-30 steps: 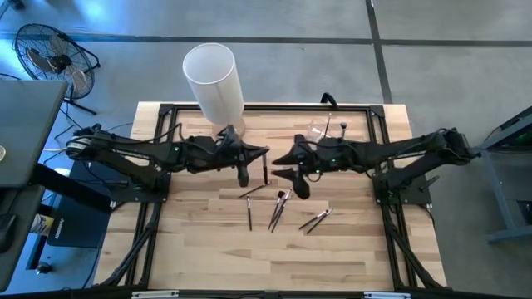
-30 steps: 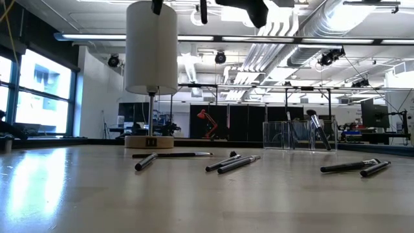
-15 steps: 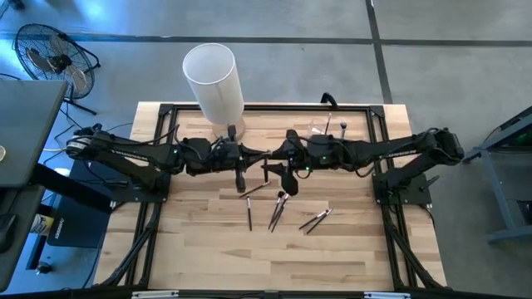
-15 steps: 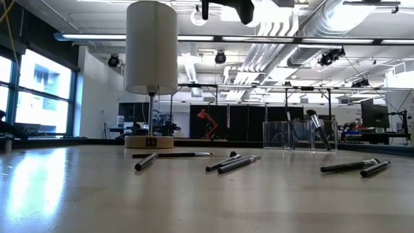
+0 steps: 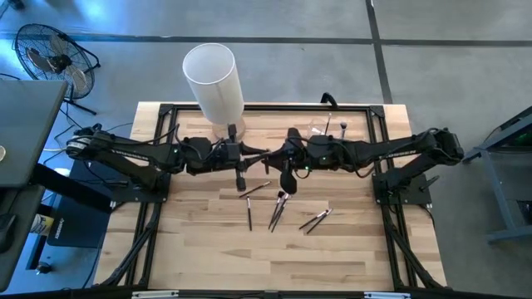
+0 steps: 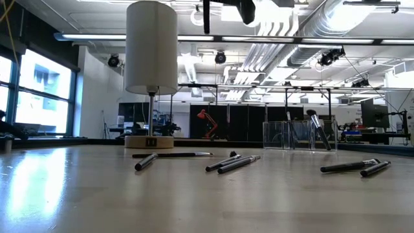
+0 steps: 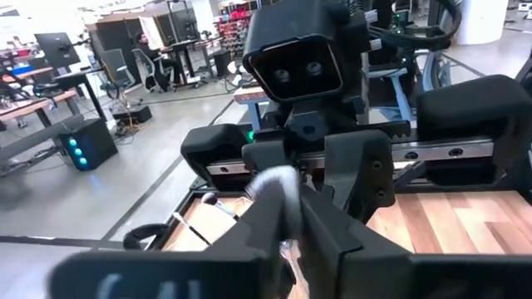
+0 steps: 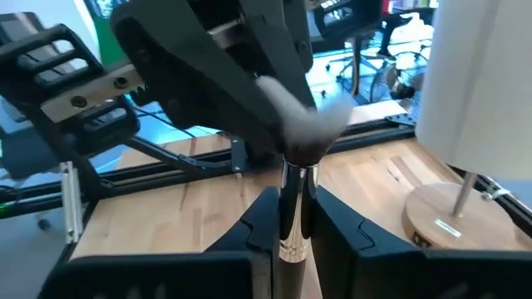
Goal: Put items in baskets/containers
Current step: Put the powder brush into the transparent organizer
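Mid-air handoff: your right pincer is clamped on a makeup brush; the left pincer sits apart just beside it. Align squarely before closing.

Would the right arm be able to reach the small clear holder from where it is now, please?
Probably yes: the clear holder sits close behind the right gripper, which grips a brush, with bare table between; the left gripper is beside it.

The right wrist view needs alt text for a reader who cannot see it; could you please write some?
A makeup brush stands upright, clamped between the right gripper jaws, its bristles blurred against the dark left gripper just beyond. The wooden table lies below, with the white cylinder on its tan base to one side.
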`<state>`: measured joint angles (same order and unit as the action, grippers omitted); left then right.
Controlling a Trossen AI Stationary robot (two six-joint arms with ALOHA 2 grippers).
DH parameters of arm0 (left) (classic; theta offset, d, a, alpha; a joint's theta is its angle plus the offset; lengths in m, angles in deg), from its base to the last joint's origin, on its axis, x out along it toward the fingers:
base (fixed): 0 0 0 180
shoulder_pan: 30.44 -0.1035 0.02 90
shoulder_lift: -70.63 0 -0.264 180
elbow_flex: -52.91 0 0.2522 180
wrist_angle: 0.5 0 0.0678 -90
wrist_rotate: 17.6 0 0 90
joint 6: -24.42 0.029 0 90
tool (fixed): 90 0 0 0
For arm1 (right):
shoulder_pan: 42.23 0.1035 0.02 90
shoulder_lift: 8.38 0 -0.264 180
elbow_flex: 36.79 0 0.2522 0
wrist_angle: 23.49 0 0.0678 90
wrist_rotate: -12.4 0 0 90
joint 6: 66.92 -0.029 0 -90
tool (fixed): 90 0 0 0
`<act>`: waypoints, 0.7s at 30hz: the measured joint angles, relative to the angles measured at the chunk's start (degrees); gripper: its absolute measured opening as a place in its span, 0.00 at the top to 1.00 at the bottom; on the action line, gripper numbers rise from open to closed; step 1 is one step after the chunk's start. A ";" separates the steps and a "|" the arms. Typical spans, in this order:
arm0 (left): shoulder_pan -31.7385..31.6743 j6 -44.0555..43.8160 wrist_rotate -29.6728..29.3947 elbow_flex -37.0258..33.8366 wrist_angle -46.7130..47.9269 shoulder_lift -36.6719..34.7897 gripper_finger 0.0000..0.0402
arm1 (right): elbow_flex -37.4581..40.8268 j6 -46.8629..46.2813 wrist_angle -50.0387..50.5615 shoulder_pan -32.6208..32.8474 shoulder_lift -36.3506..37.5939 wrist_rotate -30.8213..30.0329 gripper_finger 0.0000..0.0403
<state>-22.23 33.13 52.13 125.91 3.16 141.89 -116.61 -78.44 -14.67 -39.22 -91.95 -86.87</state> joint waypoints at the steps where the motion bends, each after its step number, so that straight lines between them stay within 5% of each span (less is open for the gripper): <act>1: 0.00 0.00 0.19 0.00 0.09 0.00 0.86 | 0.00 -0.27 0.20 0.00 0.00 -0.71 0.91; 10: -1.57 -1.23 -2.51 0.05 1.00 -2.15 0.57 | 0.04 -5.63 9.02 -0.02 0.73 -15.95 0.91; 21: -7.24 -9.25 -1.88 0.17 18.11 -9.61 0.53 | 11.84 -15.27 17.40 -1.07 13.91 -33.69 0.91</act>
<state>-29.47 23.88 50.25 126.08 21.27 132.28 -104.77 -93.71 2.73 -40.29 -78.04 -120.56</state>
